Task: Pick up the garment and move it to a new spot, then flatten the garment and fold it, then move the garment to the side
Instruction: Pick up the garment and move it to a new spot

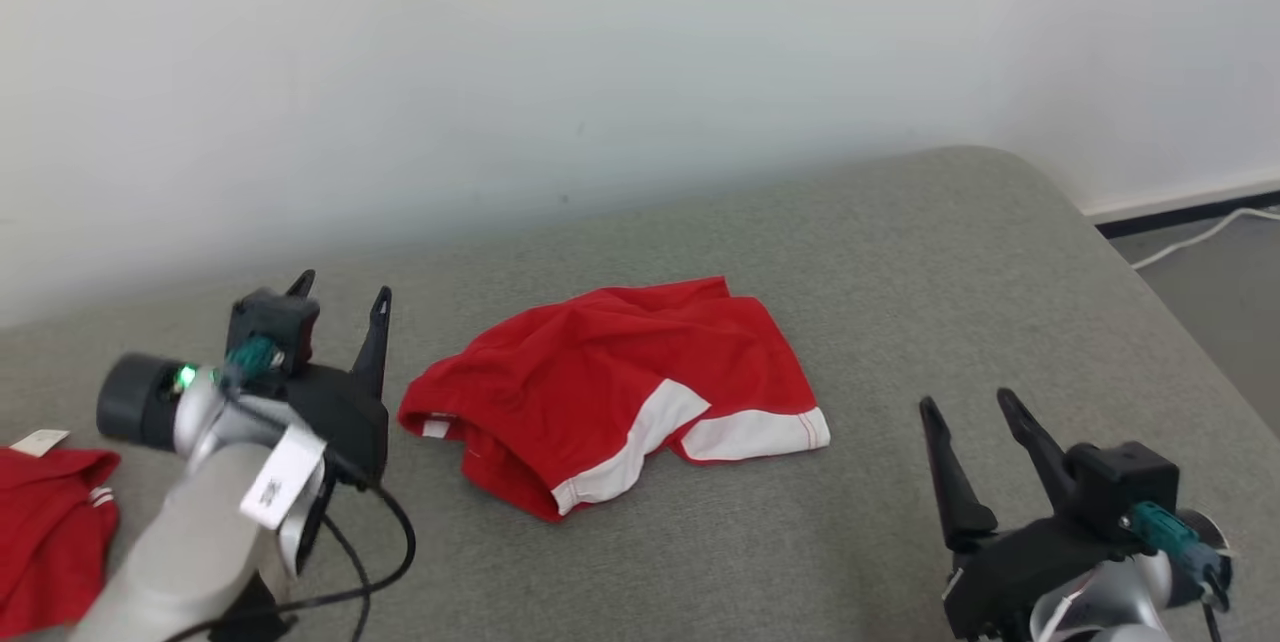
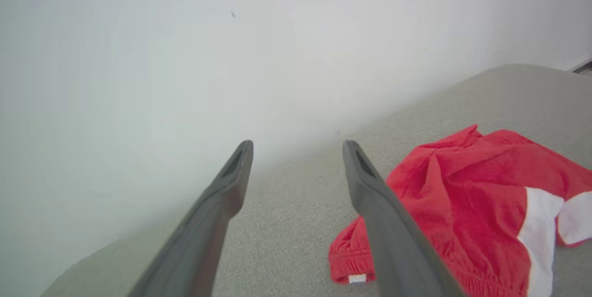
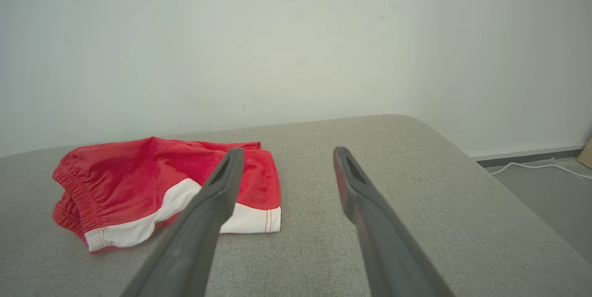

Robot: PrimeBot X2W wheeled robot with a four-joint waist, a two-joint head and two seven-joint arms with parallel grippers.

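The garment (image 1: 610, 387) is a pair of red shorts with white hem bands, lying rumpled in the middle of the grey cushion (image 1: 900, 252). It also shows in the left wrist view (image 2: 467, 204) and in the right wrist view (image 3: 157, 181). My left gripper (image 1: 345, 294) stands open to the left of the shorts, apart from the cloth, with nothing between its fingers (image 2: 231, 181). At the lower right my right gripper (image 1: 965, 407) is open and empty too, well clear of the garment's white hem.
A second red cloth (image 1: 50, 522) with a white tag lies at the left edge of the cushion, beside my left forearm. A pale wall (image 1: 640, 52) stands right behind the cushion. To the right the cushion drops off to a floor with a white cable (image 1: 1200, 237).
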